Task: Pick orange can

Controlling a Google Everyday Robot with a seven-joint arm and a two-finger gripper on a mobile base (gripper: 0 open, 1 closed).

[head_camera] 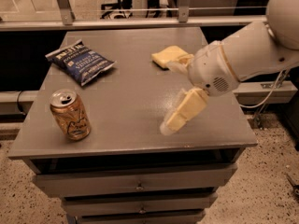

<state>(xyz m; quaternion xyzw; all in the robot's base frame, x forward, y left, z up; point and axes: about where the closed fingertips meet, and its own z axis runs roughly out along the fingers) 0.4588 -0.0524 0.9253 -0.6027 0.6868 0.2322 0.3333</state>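
The orange can (70, 115) stands upright near the front left corner of the grey table (135, 139), silver top up and a dark line drawing on its side. My gripper (169, 97) reaches in from the right over the table's right half, well to the right of the can and apart from it. Its jaws stand wide apart and hold nothing: one pale finger (183, 112) points down-left and the other (178, 65) lies in front of the sponge.
A blue chip bag (80, 61) lies at the back left. A yellow sponge (168, 55) lies at the back, partly behind my gripper. Drawers (135, 185) are below the tabletop. A rail (140, 22) runs behind the table.
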